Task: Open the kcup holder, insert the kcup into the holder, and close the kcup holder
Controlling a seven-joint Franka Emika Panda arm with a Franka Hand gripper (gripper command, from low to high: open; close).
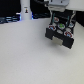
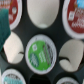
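The black kcup holder (image 1: 51,33) stands at the exterior view's right with its tray pulled out. The arm reaches down from above, and my gripper (image 1: 59,19) hangs right over the tray; its fingers are too blurred to read. In the wrist view the tray of round slots (image 2: 56,36) fills the picture. The kcup (image 2: 40,51), white with a green top, sits in the middle slot directly under the camera. No finger clearly shows on it.
Pods with white and reddish tops (image 2: 76,15) fill the neighbouring slots, and several slots look pale and empty (image 2: 43,12). A teal shape (image 2: 4,27) shows at the picture's edge. A white robot arm base and dark clutter stand at the back of the pale table (image 1: 25,55).
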